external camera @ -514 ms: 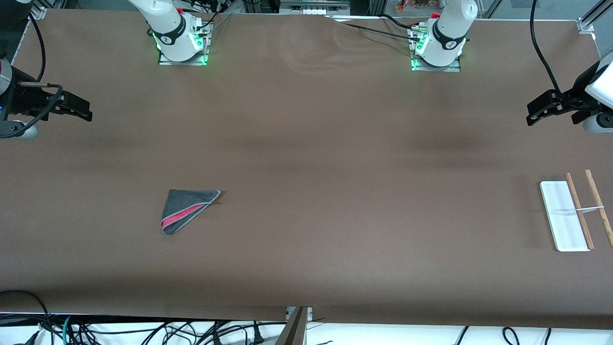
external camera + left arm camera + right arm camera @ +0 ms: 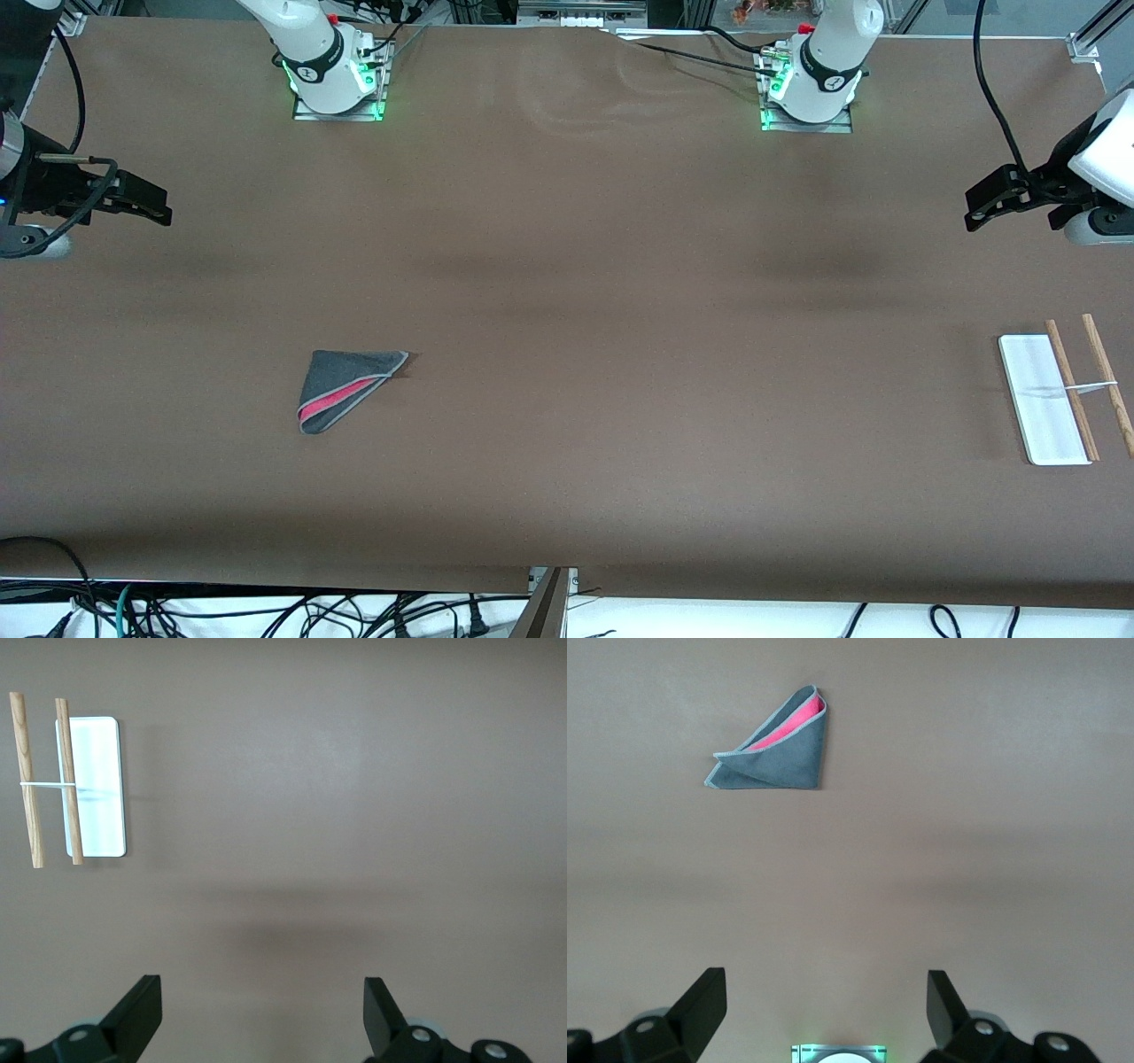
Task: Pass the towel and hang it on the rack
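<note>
I see the towel [image 2: 345, 386] lying flat on the table [image 2: 567, 292] toward the right arm's end, folded into a triangle. One pale-stitched edge runs along the slanted side facing the front camera, and the shape narrows to a tip pointing toward that camera; the fold gapes along the slanted edge and shows a pink-red strip. The rack [image 2: 1059, 397] sits at the left arm's end, close to the table's edge, its white base long axis running toward and away from the front camera, with both wooden rods lying along that same line and the thin metal crosspiece spanning them. My right gripper [image 2: 151, 202] hangs over the table's margin at its own end, arm folded back, with its fingers [image 2: 700, 1003] spread wide and empty. My left gripper [image 2: 983, 206] hovers over the table at the other end, also with fingers [image 2: 137, 1010] wide and holding nothing. Towel and rack are well apart, with bare brown table between them.
</note>
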